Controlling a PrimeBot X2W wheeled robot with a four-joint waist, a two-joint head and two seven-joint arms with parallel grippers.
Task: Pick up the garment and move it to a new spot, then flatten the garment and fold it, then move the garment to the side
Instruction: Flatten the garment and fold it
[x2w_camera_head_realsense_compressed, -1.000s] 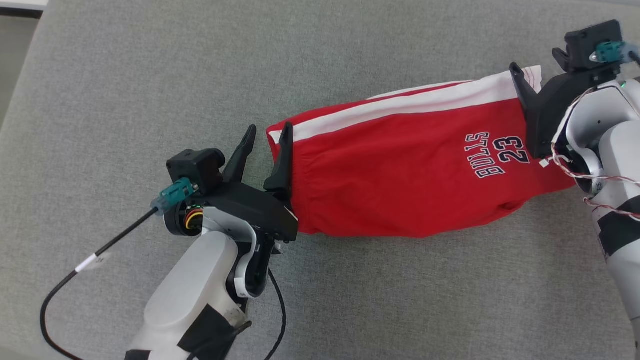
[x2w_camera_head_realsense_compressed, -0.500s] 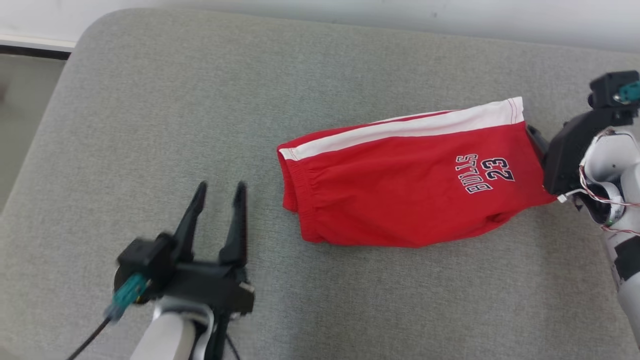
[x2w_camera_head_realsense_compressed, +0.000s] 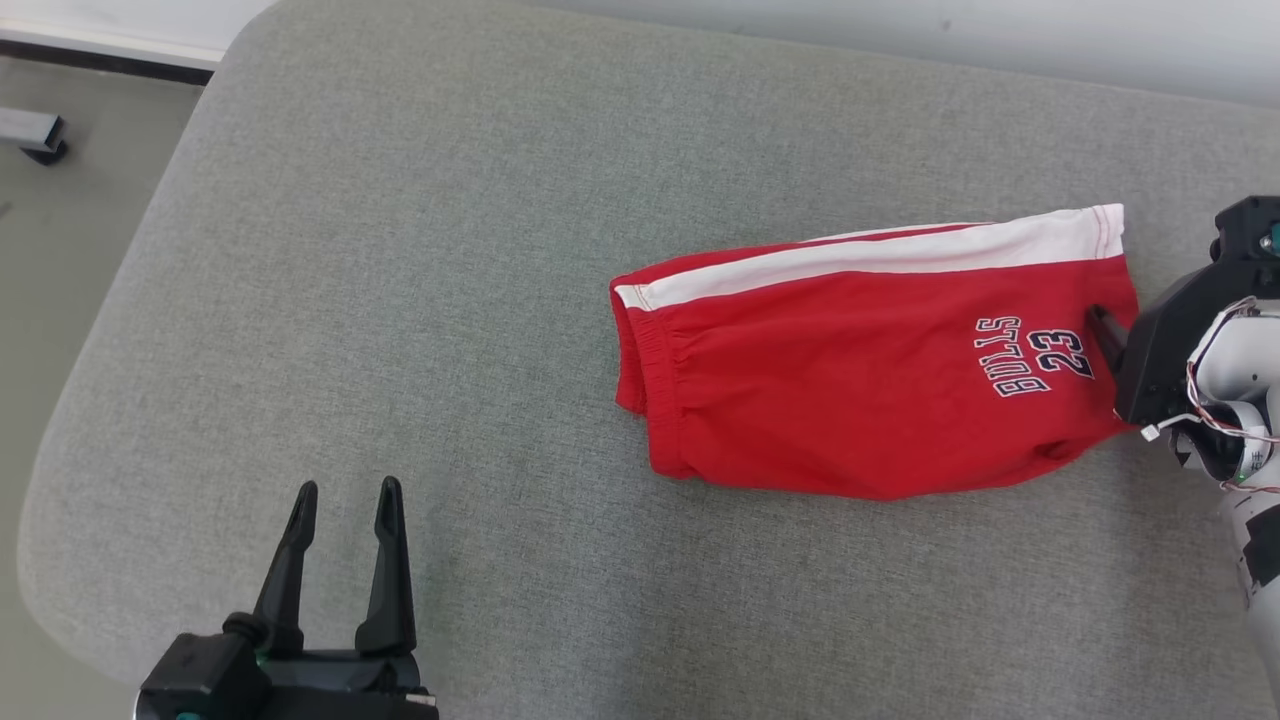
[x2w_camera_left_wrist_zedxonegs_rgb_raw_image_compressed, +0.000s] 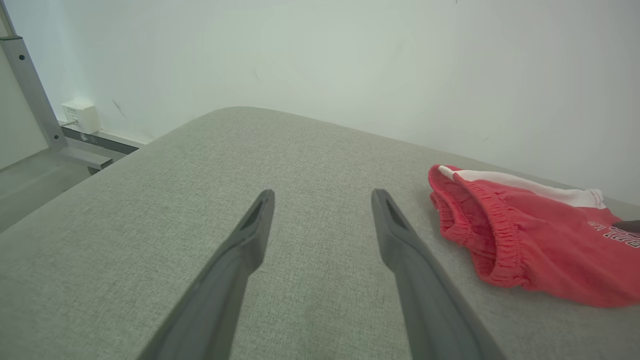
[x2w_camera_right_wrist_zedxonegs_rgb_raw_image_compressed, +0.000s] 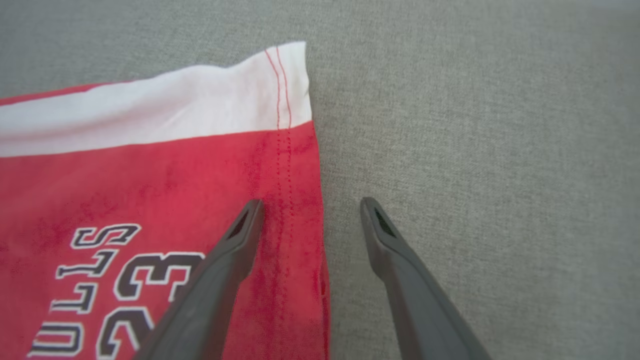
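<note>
Folded red Bulls shorts (x2w_camera_head_realsense_compressed: 860, 380) lie near the right edge of a grey upholstered pad (x2w_camera_head_realsense_compressed: 450, 250) set against a white wall (x2w_camera_left_wrist_zedxonegs_rgb_raw_image_compressed: 350, 60) over a pale floor (x2w_camera_head_realsense_compressed: 60, 250). The left gripper (x2w_camera_head_realsense_compressed: 346, 485) hangs spread by the near-left corner. The right gripper (x2w_camera_right_wrist_zedxonegs_rgb_raw_image_compressed: 311, 201), fingers apart, straddles the shorts' hem.

Wide grey upholstered cushion (x2w_camera_head_realsense_compressed: 400, 300), rounded corners, woven cloth. Plain pale wall (x2w_camera_left_wrist_zedxonegs_rgb_raw_image_compressed: 350, 60) close behind (few faint scuffs). Grey floor (x2w_camera_head_realsense_compressed: 70, 260) at left; metal post (x2w_camera_left_wrist_zedxonegs_rgb_raw_image_compressed: 31, 95), small white box (x2w_camera_left_wrist_zedxonegs_rgb_raw_image_compressed: 80, 116) by skirting. Soft, even light.
</note>
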